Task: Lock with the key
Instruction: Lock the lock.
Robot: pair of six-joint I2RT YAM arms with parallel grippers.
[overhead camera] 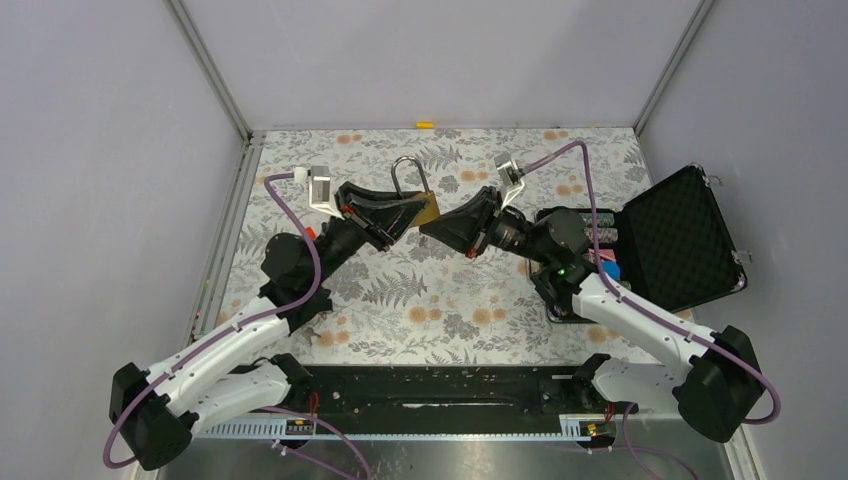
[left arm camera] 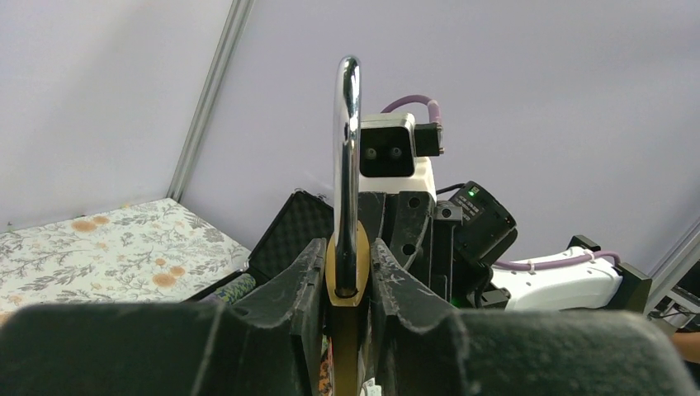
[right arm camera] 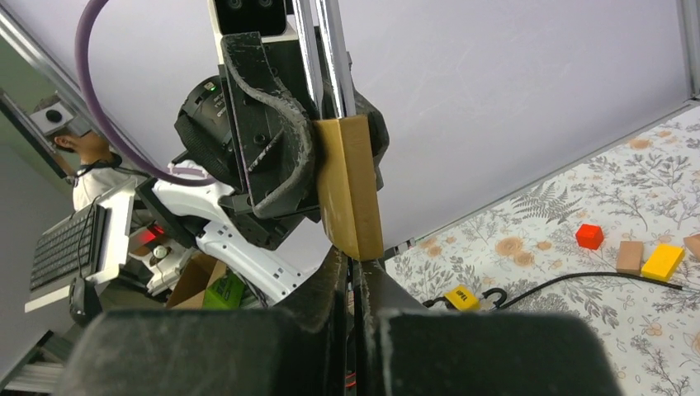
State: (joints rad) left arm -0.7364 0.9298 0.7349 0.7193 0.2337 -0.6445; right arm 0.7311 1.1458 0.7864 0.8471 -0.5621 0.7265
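Your left gripper (left arm camera: 347, 268) has its jaws pinching the brass padlock (left arm camera: 345, 279) by its 2 flat faces, and the chrome shackle (left arm camera: 347, 140) stands straight up out of the body at the centre of the left wrist view. From above, the padlock sits upper centre of the frame, held off the floral table (overhead camera: 450, 300) between the 2 arms.

Your right gripper (right arm camera: 357, 276) comes in from the right, its tips just under the padlock's lower corner in the right wrist view. Its jaws are pressed nearly together, with only a thin dark slit between them. You cannot see a key in that slit, nor whether anything reaches the keyhole.

An open black case (overhead camera: 690, 240) lies at the right of the overhead frame, beside the right arm.
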